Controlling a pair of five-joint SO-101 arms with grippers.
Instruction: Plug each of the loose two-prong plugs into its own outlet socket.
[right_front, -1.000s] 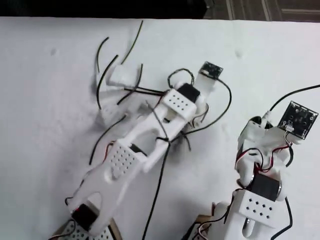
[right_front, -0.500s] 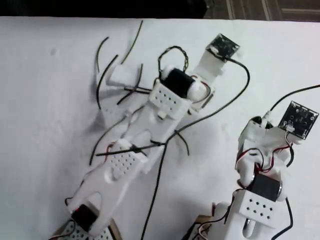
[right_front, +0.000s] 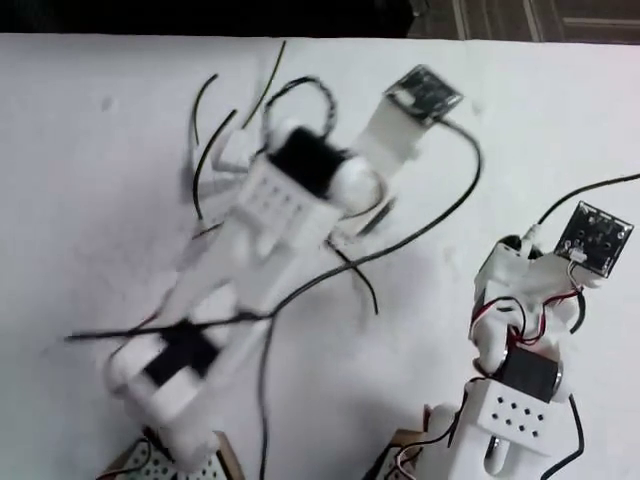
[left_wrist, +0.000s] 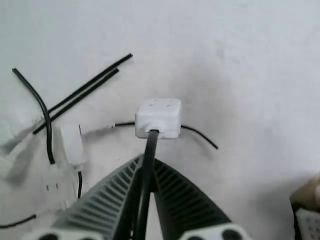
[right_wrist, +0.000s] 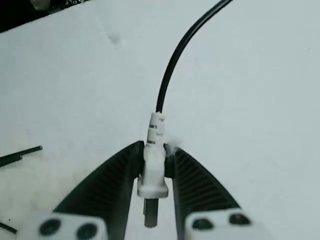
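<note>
The right pincer (right_wrist: 154, 159) is clamped on a white plug (right_wrist: 155, 131), whose cord (right_wrist: 182, 47) runs off ahead. The left pincer (left_wrist: 145, 165) is closed on a black lead (left_wrist: 148, 145), with its socket (left_wrist: 158, 117) just beyond the tips. This looks like the lead-up to mating, and next the plug needs lining up squarely with the socket.

White table (right_front: 80, 200), loose black cords (left_wrist: 100, 77), small white connector pieces (left_wrist: 71, 145)

Bright, diffuse light, faint soft shadows on the washed-out white table (right_front: 80, 250).
</note>
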